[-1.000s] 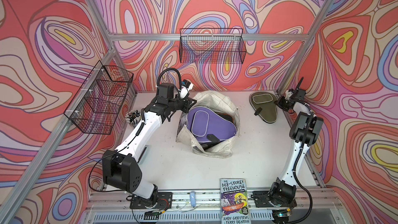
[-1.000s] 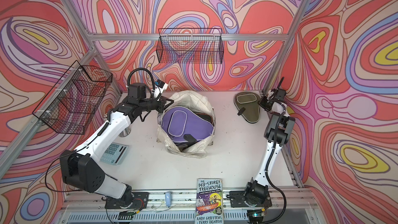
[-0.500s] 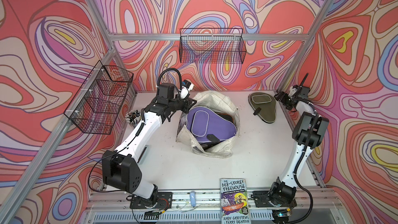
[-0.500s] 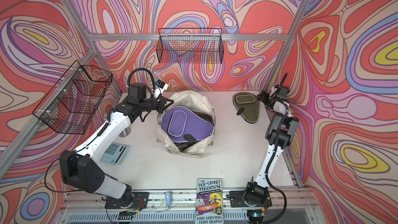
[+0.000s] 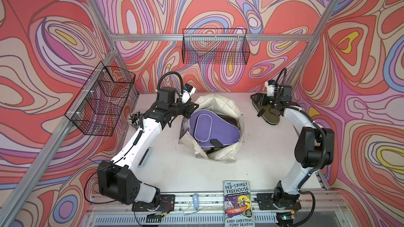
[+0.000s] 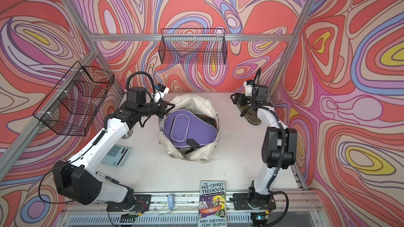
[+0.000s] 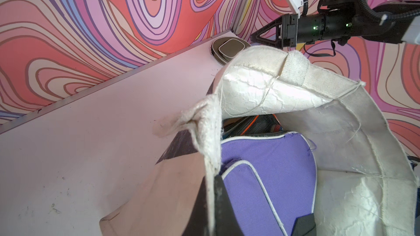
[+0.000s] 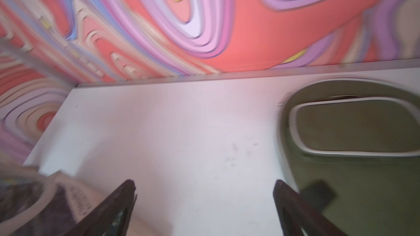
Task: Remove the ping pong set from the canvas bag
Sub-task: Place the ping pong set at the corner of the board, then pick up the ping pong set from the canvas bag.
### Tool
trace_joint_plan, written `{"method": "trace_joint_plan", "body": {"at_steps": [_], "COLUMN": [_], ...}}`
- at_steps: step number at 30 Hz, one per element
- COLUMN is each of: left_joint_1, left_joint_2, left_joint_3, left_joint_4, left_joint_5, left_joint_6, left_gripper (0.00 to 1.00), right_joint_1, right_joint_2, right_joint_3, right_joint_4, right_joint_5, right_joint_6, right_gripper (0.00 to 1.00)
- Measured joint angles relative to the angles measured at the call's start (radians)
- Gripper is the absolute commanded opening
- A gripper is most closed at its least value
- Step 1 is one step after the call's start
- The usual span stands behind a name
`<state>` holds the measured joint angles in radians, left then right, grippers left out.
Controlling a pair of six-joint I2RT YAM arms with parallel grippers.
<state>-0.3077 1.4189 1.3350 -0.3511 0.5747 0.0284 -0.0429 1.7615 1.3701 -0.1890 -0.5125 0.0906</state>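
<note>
Left pincer (image 5: 193, 107) is clamped on the rim of the canvas bag (image 5: 220, 105), I'd say to hold its mouth open. The purple case (image 5: 209, 129) lies inside, atop darker ones. Right pincer (image 8: 204, 182) stands wide apart, empty, hovering by the olive case (image 8: 354, 128), which lies out on the white worktop (image 5: 175, 167). Swirly red-and-purple walls (image 5: 218, 7) enclose everything.

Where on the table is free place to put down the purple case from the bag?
Widest bare patch of table: between the canvas bag, the book and the right arm. A second: between bag, book and left arm. Crowded: far right corner, where the open right gripper is by the olive case; a calculator lies by the left arm.
</note>
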Motion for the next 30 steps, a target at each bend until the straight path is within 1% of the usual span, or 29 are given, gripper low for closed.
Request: {"method": "trace_joint_plan", "body": {"at_steps": [2,4,10,14,20,22,26,29,30], "left_joint_1": [-0.002,-0.002,-0.006,-0.006,-0.007,-0.007,-0.007,-0.007,-0.007], "left_joint_2": [-0.012,-0.025,-0.041,-0.041,0.006,0.021,0.052,0.079,0.087], "left_joint_3": [-0.006,-0.015,-0.027,-0.025,0.029,0.045,0.085,0.119,0.132], "left_joint_4": [-0.006,-0.009,-0.012,-0.013,-0.049,-0.057,-0.085,-0.111,-0.123], "left_joint_5": [-0.004,-0.008,-0.028,-0.046,-0.065,-0.071,-0.074,-0.079,-0.079], "left_joint_6": [-0.001,-0.003,-0.01,-0.015,-0.022,-0.024,-0.032,-0.041,-0.045], "left_gripper": [0.0,0.0,0.0,0.0,0.0,0.0,0.0,0.0,0.0], "right_joint_1": [0.082,0.129,0.17,0.227,0.36,0.395,0.433,0.491,0.513], "right_joint_2": [-0.077,-0.152,-0.36,-0.441,-0.524,-0.553,-0.614,-0.62,-0.615], "right_joint_3": [-0.04,-0.055,-0.046,-0.031,-0.023,-0.043,-0.139,-0.203,-0.215], "right_joint_4": [-0.033,-0.066,-0.186,-0.309,-0.495,-0.521,-0.542,-0.564,-0.576], "right_joint_5": [0.01,0.023,0.09,0.137,0.214,0.242,0.285,0.329,0.345], "right_joint_6": [-0.002,-0.003,0.004,0.005,0.055,0.093,0.188,0.265,0.289], "right_gripper": [0.98,0.98,0.98,0.98,0.97,0.94,0.82,0.69,0.63]}}
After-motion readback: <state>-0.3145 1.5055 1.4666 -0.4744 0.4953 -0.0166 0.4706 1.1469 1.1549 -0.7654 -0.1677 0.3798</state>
